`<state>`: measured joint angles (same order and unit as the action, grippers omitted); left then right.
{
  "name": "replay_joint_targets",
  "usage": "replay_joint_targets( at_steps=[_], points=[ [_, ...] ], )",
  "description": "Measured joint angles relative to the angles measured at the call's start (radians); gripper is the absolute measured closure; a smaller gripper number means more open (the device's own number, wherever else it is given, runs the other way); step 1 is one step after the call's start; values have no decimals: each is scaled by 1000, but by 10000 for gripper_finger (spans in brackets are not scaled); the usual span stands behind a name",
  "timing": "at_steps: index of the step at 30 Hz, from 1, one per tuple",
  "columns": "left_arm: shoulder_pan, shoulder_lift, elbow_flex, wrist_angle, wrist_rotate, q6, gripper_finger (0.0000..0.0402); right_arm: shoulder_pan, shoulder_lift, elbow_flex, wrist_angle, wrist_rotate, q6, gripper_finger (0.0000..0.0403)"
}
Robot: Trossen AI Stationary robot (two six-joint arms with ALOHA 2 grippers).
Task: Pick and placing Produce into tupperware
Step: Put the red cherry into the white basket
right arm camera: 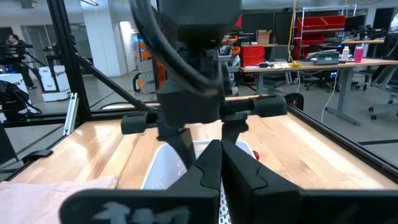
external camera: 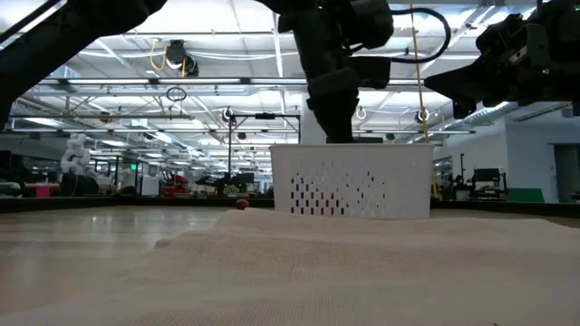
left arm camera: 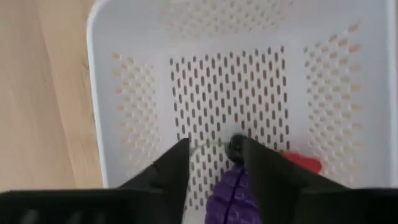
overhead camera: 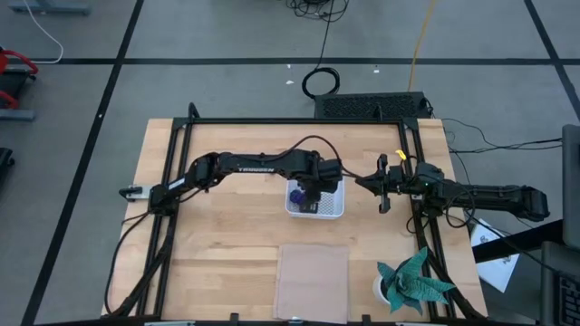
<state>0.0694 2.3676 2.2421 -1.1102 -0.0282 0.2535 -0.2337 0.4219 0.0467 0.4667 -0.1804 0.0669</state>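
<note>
The white tupperware (overhead camera: 316,201) stands mid-table; its perforated wall faces the low view (external camera: 351,190). My left gripper (left arm camera: 214,163) is open and points down into it. The purple-blue bunch (left arm camera: 230,196) lies between its fingers, close to one finger, on the mesh bottom; it also shows in the high view (overhead camera: 296,195). The red strawberry piece (left arm camera: 303,163) lies on the bottom beside that finger, and a dark berry (left arm camera: 236,146) lies at its tip. A small red berry (external camera: 242,205) lies on the table beside the tupperware. My right gripper (overhead camera: 381,186) is shut and hovers right of the tupperware. My left gripper comes at the purple bunch from above, pointing down, one finger (left arm camera: 264,174) right beside the bunch's side (left arm camera: 239,186). A gap shows between the bunch and the other finger. I cannot tell whether the near finger touches it.
A flat pale sheet (overhead camera: 313,281) lies near the front edge. A teal paper plant (overhead camera: 414,282) in a white cup stands at the front right. A black frame (overhead camera: 299,120) runs around the table. Bare wood lies left of the tupperware.
</note>
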Motion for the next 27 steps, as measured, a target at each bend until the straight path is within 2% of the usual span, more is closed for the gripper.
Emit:
replay_joint_targets(
  at_steps=[5,7,12,16,22,27],
  points=[
    [1,0,-13,-7,-1,3,364,0,0,0,0,0,0,403],
    [1,1,-22,-9,0,1,391,0,0,0,0,0,0,403],
    [0,1,-23,-9,-1,37,384,0,0,0,0,0,0,403],
    [0,-18,-23,-17,-14,36,398,0,0,0,0,0,0,403],
    [2,-105,-23,-56,-79,42,400,0,0,0,-1,0,0,403],
    [22,-193,-23,-45,-87,33,400,0,0,0,-1,0,0,403]
  ],
)
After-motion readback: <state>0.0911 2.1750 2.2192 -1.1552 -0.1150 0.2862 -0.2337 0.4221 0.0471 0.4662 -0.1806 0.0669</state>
